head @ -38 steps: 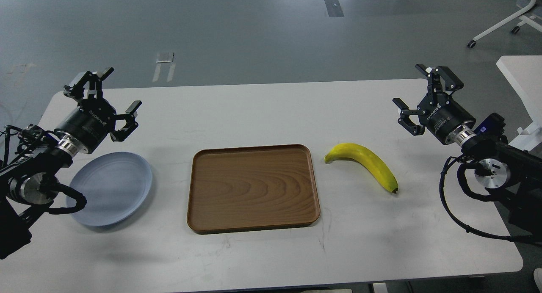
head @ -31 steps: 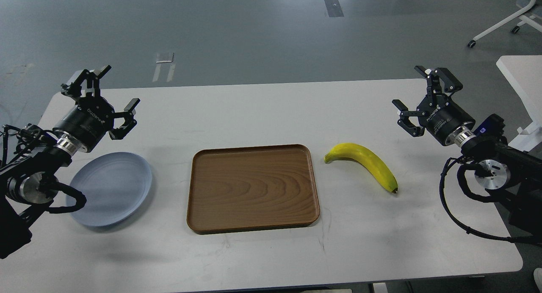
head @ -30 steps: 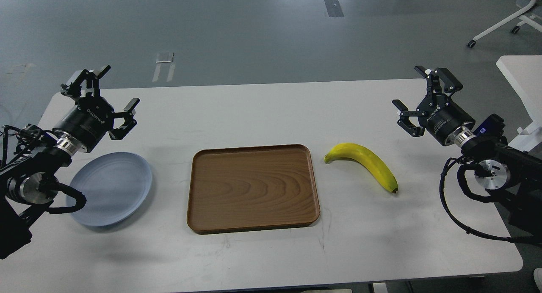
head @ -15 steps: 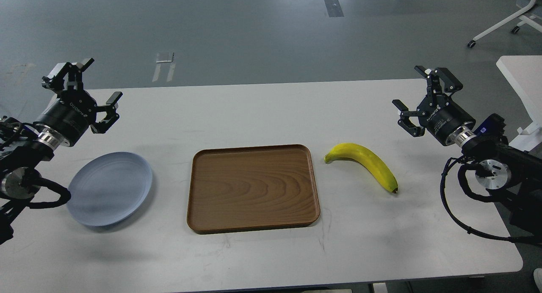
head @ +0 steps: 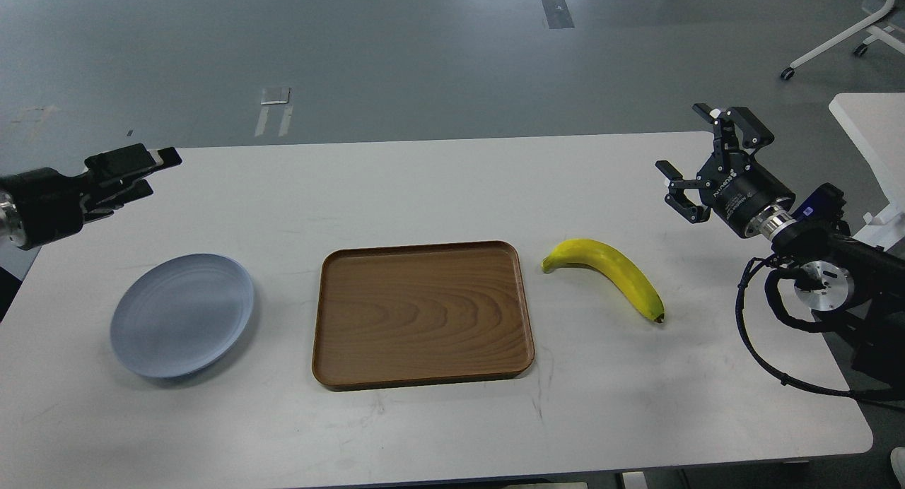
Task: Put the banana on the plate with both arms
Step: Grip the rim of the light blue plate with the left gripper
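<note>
The yellow banana (head: 609,274) lies on the white table (head: 424,185) right of the tray, its stem end toward the tray. The pale blue-grey plate (head: 182,314) lies bare at the table's left. My left gripper (head: 159,171) hovers over the table's far left edge, behind the plate, turned nearly side-on, with its two fingers apart and nothing in it. My right gripper (head: 681,138) is open and empty, up and to the right of the banana, clear of it.
A rectangular brown wooden tray (head: 423,312) lies between plate and banana, with nothing in it. A second white table (head: 866,121) and a chair base (head: 841,40) stand at the far right. Black cables (head: 749,348) hang from the right arm.
</note>
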Controlling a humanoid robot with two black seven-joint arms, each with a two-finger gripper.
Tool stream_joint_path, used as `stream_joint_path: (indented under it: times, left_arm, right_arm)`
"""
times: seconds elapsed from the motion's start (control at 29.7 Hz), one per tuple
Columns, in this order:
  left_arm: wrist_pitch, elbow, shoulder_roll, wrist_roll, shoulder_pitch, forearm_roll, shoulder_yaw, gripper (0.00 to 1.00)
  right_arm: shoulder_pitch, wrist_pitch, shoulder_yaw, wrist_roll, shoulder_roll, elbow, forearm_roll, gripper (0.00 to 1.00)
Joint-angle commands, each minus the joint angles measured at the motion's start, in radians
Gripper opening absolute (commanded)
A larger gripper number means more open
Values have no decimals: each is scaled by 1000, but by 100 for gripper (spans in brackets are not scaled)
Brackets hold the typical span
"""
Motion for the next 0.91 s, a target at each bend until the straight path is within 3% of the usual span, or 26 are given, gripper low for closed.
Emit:
stream_joint_path:
  times: [0.0, 0.2, 0.4, 0.87]
  left_arm:
    - [109, -8, 42, 0, 17, 285, 27, 99]
    - [259, 90, 36, 0, 16, 380, 223, 98]
    - [272, 237, -35, 0, 22, 294, 331, 98]
    - [273, 287, -102, 0, 43, 187, 382, 95]
  right_arm:
    - [2, 0, 0, 0, 0, 1, -2, 100]
    - [2, 0, 0, 0, 0, 3, -2, 100]
    - [2, 0, 0, 0, -8, 6, -2, 100]
    - [1, 0, 0, 0, -17, 9, -2, 100]
